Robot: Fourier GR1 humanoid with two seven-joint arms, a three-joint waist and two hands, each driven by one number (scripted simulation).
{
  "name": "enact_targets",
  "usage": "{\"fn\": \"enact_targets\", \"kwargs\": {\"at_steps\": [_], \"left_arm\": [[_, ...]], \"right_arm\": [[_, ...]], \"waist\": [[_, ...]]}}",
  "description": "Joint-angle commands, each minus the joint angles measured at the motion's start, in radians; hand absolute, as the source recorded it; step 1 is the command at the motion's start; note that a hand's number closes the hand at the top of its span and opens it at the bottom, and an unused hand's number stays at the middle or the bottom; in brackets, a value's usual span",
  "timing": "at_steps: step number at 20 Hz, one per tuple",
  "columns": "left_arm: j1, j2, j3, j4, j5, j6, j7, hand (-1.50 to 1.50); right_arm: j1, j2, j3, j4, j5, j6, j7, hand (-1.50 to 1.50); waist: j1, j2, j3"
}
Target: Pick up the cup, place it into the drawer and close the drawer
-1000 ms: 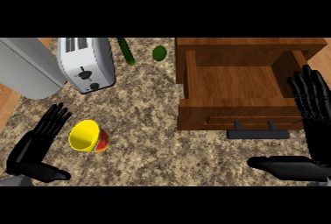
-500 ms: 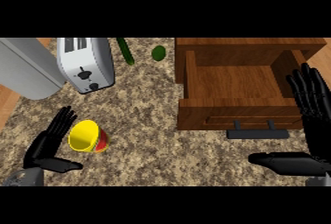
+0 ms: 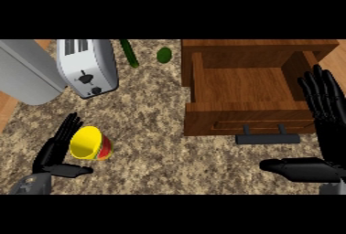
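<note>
Granite counter (image 3: pixel 155 137): open drawer (image 3: pixel 246 87) lay beside the spread right hand (image 3: pixel 324 119); cup (image 3: pixel 91 144) stood just beside the left hand's (image 3: pixel 57 153) straight fingers.

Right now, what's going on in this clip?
The left robot hand is open beside the yellow cup on the counter, fingers at its left and thumb below it, not yet curled round it. The wooden drawer stands open, nothing visible inside. The right robot hand rests open by the drawer's right side.

Two glossy black hands, left hand (image 3: pixel 52 155) and right hand (image 3: pixel 326 119), on grey wrists.
</note>
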Motion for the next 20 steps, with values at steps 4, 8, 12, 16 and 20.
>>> {"fn": "enact_targets", "kwargs": {"at_steps": [4, 8, 12, 16, 20], "left_arm": [[-0.042, 0.017, -0.019, 0.115, -0.030, -0.105, -0.190, -1.50], [-0.110, -0.024, -0.014, 0.157, -0.028, -0.047, -0.163, -1.50], [-0.103, 0.008, -0.017, 0.178, -0.031, -0.098, -0.200, -1.50], [-0.154, -0.035, -0.015, 0.184, -0.019, -0.094, -0.161, -1.50], [-0.163, -0.043, -0.027, 0.178, -0.018, -0.143, -0.163, -1.50]], "right_arm": [[-0.002, 0.030, 0.046, -0.031, 0.035, -0.019, 0.013, -1.50], [-0.032, 0.025, 0.046, 0.002, 0.041, -0.017, 0.016, -1.50], [-0.010, 0.023, 0.033, -0.008, 0.018, -0.005, 0.017, -1.50], [-0.053, 0.004, 0.020, 0.015, -0.001, 0.011, 0.033, -1.50], [-0.010, 0.027, 0.046, 0.010, 0.029, -0.002, 0.015, -1.50]], "waist": [[-0.009, 0.004, -0.002], [-0.009, 0.005, -0.002], [-0.006, 0.004, -0.001], [-0.012, 0.008, -0.002], [-0.015, 0.008, -0.002]]}}
